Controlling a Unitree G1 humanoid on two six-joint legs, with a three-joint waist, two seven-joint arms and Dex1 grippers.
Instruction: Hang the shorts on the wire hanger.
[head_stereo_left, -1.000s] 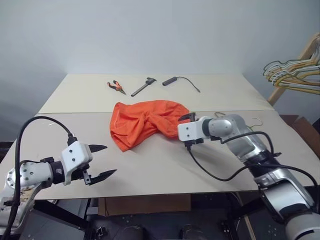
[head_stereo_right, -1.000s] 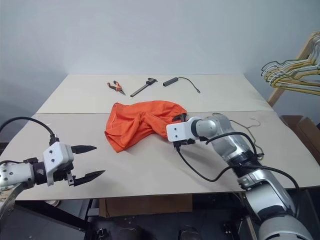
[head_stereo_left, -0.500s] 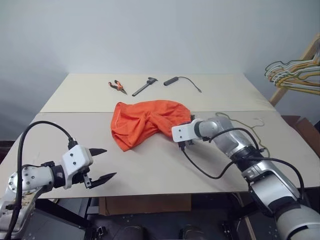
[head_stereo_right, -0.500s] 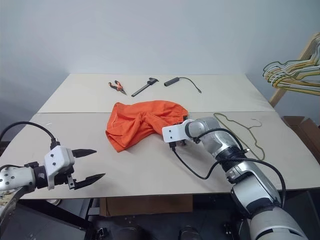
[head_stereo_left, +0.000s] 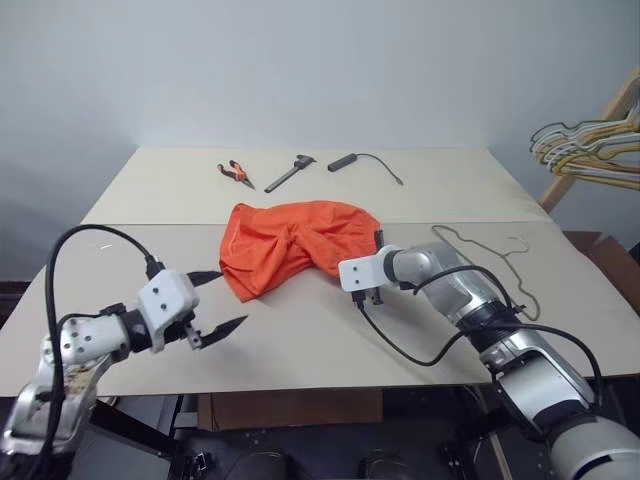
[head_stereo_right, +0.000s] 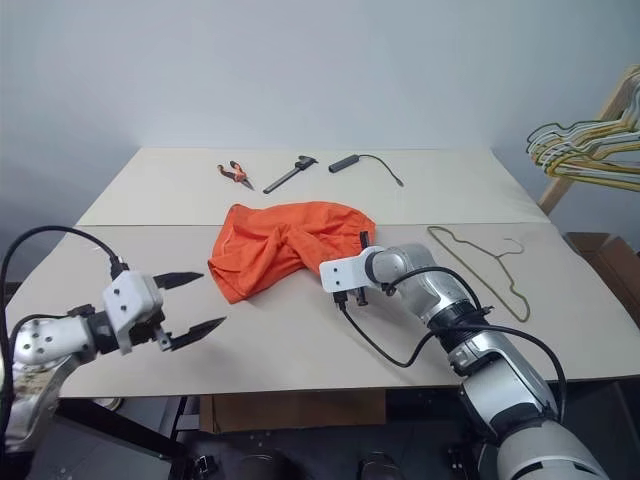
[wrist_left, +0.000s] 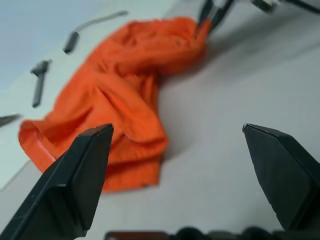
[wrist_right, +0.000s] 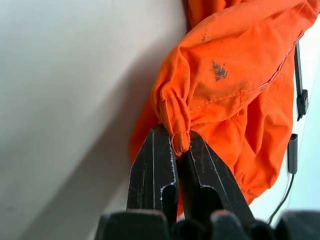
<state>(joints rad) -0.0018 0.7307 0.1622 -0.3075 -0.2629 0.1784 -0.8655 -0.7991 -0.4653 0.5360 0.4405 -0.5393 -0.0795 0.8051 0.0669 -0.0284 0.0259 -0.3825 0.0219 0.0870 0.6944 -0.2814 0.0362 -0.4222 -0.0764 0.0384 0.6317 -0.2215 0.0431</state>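
The bright orange shorts (head_stereo_left: 290, 245) lie crumpled in the middle of the table (head_stereo_left: 330, 330). My right gripper (head_stereo_right: 362, 240) is at their right end, shut on a gathered fold of the hem (wrist_right: 179, 137). The thin wire hanger (head_stereo_right: 436, 231) lies flat on the table just right of my right arm. My left gripper (head_stereo_left: 228, 298) hovers open over the table's near left part, short of the shorts' left end (wrist_left: 125, 85), with nothing between its fingers.
At the far side of the table lie orange-handled pliers (head_stereo_left: 233, 172), a dark hand tool (head_stereo_left: 288, 172) and a black cable with a plug (head_stereo_left: 345, 161). A bunch of yellow and pale hangers (head_stereo_left: 590, 150) hangs on a wooden rack beyond the table's right edge.
My right gripper has shut on the shorts' right edge and sunk a little. My left gripper has moved forward towards the shorts, still open.
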